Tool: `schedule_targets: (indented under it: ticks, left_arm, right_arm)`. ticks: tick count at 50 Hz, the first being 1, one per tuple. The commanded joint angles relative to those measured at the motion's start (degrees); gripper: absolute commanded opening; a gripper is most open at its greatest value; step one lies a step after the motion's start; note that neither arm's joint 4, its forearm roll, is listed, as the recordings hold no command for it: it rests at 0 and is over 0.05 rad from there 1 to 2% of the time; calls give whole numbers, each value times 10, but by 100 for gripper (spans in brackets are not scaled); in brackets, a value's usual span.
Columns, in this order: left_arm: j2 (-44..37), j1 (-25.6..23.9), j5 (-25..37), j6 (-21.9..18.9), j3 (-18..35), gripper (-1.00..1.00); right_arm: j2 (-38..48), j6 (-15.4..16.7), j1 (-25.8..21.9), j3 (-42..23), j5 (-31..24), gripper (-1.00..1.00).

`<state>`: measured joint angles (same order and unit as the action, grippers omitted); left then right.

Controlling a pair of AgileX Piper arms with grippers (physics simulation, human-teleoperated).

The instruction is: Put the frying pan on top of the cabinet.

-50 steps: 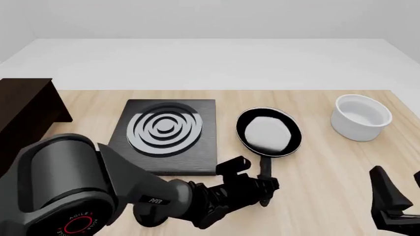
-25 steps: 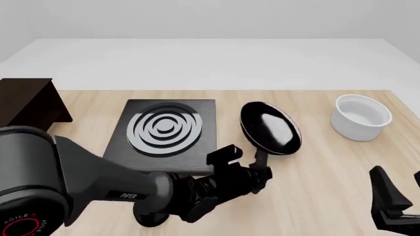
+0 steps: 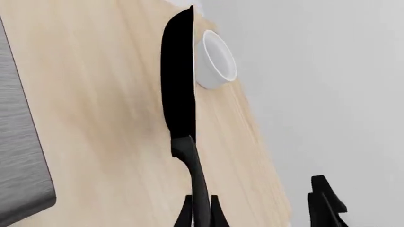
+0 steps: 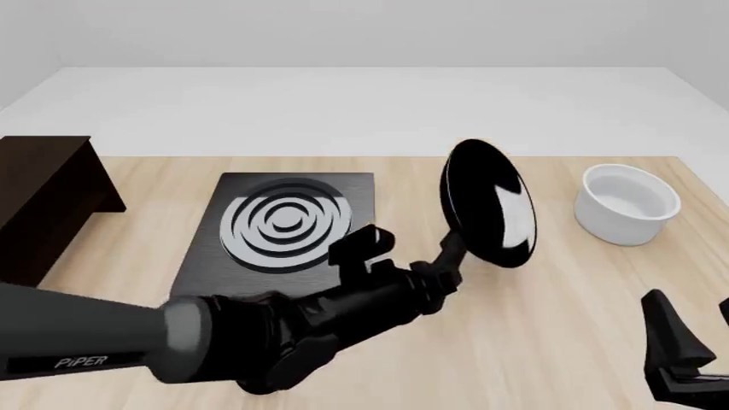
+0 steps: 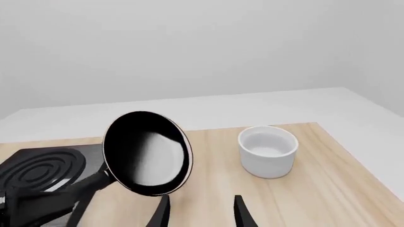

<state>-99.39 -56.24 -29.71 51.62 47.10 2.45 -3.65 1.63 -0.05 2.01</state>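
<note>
The glossy black frying pan hangs in the air over the table, tilted steeply so its grey-sheened inside faces right. My left gripper is shut on its thin black handle. In the left wrist view the frying pan shows edge-on beyond the left gripper. The right wrist view shows the frying pan held up on the left. The dark brown cabinet stands at the table's far left edge, well away from the pan. My right gripper is open and empty at the near right corner, seen too as the right gripper.
A flat black stove slab with white rings lies between cabinet and pan. A white bowl stands at the back right, just right of the pan; the bowl is ahead of the right gripper. The left arm crosses the near table.
The left arm has lifted the frying pan off the table and tipped it from flat to nearly on edge, carrying it up and slightly right. The right gripper has stayed still.
</note>
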Motion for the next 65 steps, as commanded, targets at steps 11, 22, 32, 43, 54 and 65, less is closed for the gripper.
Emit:
schedule_targets:
  ticks: [11,22,32,43,54,65]
  left_arm:
    - [145,23,19,-4,-33,-100]
    - [249,144,6,-8,-69,-100]
    - [289,203,21,-9,-82,-100]
    - [339,272,37,16,-102,-100]
    - [400,370,52,53,-132,-100]
    - [449,404,21,102,-174,-100]
  right_arm:
    - [-4,1,0,0,-3,100]
    - [-2,1,0,0,0,100]
    - [-7,1,1,0,-4,100]
    - [-9,2,0,0,-7,100]
    - [-8,5,-1,-1,-7,100]
    - [-10,8,-2,0,-9,100]
